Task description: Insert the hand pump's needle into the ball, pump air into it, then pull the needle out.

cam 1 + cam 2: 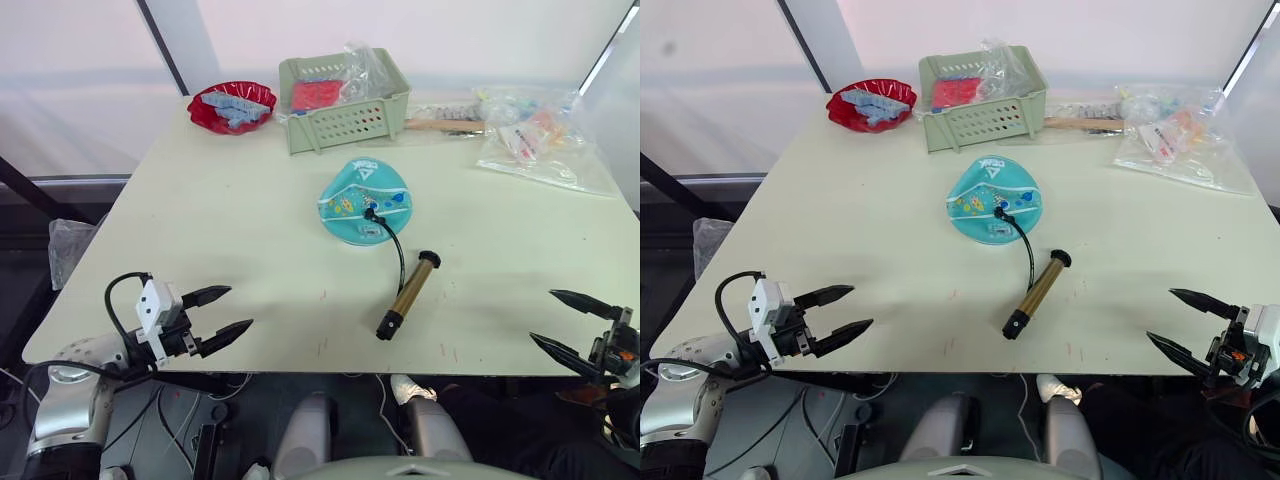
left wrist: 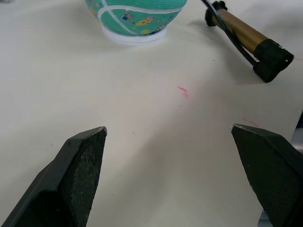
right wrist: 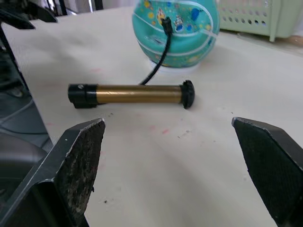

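Observation:
The teal ball (image 1: 362,198), flattened and printed with small cartoons, rests on a white ring at the table's centre. The brass hand pump (image 1: 408,295) lies on the table just in front of it, towards the right. Its black hose (image 1: 399,250) curves up to a black fitting (image 3: 165,22) seated in the ball's top; the needle itself is hidden. My left gripper (image 1: 238,307) hovers open at the front left edge, well away from both. My right gripper (image 1: 543,315) is open at the front right edge, with the pump (image 3: 135,93) lying crosswise ahead of it.
A green basket (image 1: 343,118) with red items stands at the back centre. A red bowl (image 1: 232,108) sits to its left. Clear plastic bags (image 1: 535,140) and a wooden-handled tool (image 1: 440,124) lie at the back right. Bare tabletop (image 1: 230,220) surrounds the ball.

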{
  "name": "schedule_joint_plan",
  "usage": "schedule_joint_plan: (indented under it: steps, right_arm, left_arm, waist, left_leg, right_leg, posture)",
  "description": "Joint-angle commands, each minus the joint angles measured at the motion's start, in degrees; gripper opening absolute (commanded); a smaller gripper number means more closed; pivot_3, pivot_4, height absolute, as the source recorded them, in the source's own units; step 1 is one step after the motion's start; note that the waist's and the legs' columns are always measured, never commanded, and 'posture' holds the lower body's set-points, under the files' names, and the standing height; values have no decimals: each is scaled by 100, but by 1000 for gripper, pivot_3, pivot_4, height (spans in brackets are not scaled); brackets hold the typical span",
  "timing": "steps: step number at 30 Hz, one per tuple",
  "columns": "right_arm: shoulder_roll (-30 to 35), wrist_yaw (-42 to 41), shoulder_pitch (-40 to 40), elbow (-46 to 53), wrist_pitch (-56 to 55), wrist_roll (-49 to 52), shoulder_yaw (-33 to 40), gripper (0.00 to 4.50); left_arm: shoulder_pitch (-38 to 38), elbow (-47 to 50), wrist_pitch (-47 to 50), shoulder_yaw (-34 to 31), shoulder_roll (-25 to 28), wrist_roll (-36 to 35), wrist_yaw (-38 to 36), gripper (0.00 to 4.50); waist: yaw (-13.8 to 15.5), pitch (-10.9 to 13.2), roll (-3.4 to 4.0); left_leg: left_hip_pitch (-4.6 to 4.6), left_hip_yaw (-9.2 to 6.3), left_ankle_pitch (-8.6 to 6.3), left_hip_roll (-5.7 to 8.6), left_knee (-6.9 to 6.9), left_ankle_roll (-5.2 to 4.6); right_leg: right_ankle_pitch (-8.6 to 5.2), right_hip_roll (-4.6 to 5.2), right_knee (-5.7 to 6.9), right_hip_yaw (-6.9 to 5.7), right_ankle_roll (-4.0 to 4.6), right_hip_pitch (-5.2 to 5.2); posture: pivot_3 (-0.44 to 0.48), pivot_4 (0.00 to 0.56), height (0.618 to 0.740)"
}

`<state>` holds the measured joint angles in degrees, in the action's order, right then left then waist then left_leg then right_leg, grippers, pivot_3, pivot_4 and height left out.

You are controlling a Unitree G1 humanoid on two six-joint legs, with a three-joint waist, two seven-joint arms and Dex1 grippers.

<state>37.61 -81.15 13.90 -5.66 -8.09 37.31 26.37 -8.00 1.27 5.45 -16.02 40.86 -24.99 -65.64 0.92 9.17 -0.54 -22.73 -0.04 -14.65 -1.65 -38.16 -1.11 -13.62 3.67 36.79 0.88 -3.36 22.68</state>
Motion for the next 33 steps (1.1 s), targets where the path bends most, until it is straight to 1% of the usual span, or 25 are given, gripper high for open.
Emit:
schedule_joint_plan:
  steps: [1,3,6,9,10,12,14,19,23,26,29,33]
  right_arm:
    - [132,-108,42,255,85,269,235,4500]
    - [148,-212,128,433,140,374,243,4500]
    - [150,-221,212,719,288,515,254,4500]
    - [160,-199,288,1065,442,637,260,4500]
    - [174,-194,307,1187,498,670,255,4500]
    - [176,-160,302,1392,565,702,228,4500]
    - [152,-112,279,1510,581,672,194,4500]
    - [104,59,226,1749,589,644,150,4500]
    - [91,161,255,1836,569,574,138,4500]
    - [83,184,309,1827,522,501,111,4500]
    - [39,241,294,1752,439,415,96,4500]
    - [12,288,246,1713,409,357,103,4500]
  left_arm:
    - [71,505,223,114,50,-21,201,4457]
    - [327,1105,731,528,-55,-28,539,4457]
    - [557,1593,1237,947,-169,-3,890,4457]
    - [840,1839,1599,1363,-330,171,1267,4457]
    - [986,1860,1714,1519,-458,280,1492,4457]
    - [1178,1933,1845,1951,-655,503,1701,4457]
    - [1325,1952,2060,2230,-908,610,1971,4457]
    - [1832,1762,2463,2822,-1487,866,2455,4457]
    - [2165,1473,2651,3110,-1848,1032,2687,4457]
    - [2412,1231,2798,3296,-2056,1173,2813,4457]
    - [2883,810,3019,3688,-2328,1427,2890,4457]
    - [3163,563,3290,3868,-2635,1521,3005,4457]
  waist:
    - [-7,0,0]
    - [-10,0,0]
    - [-15,1,1]
    - [-26,3,7]
    - [-30,4,8]
    - [-25,4,9]
    - [-23,4,8]
    - [-6,7,5]
    - [-16,6,5]
    - [-16,7,4]
    - [-12,8,3]
    - [-24,8,2]
  left_leg:
    - [0,1,0,0,0,0]
    - [0,3,0,3,-3,0]
    - [-2,1,0,10,-4,0]
    - [1,2,0,15,-5,0]
    - [0,0,0,16,-5,0]
    - [1,1,0,15,-6,0]
    - [0,3,0,16,-11,0]
    - [-3,5,0,20,-14,0]
    - [-6,7,0,23,-17,0]
    - [-9,7,0,27,-17,0]
    - [-9,6,0,28,-17,0]
    - [-11,6,0,32,-22,-1]
  right_leg:
    - [0,0,0,1,0,0]
    - [0,-2,1,2,0,0]
    - [0,-2,1,1,-1,0]
    - [1,-8,4,6,-1,0]
    - [1,-8,5,5,-1,0]
    - [0,-13,6,6,-2,-1]
    - [0,-15,7,5,-4,-2]
    - [1,-15,7,5,-4,-2]
    - [1,-16,7,-1,-4,-5]
    - [2,-15,7,0,-5,-5]
    - [6,-14,7,0,-11,-5]
    - [3,-14,7,0,-13,-6]
  posture:
    - [0,150,736]
    - [0,150,736]
    - [0,150,736]
    - [0,150,736]
    - [0,150,736]
    - [0,150,736]
    - [0,150,736]
    - [0,150,736]
    - [0,150,736]
    - [0,150,736]
    - [0,150,736]
    - [0,150,736]
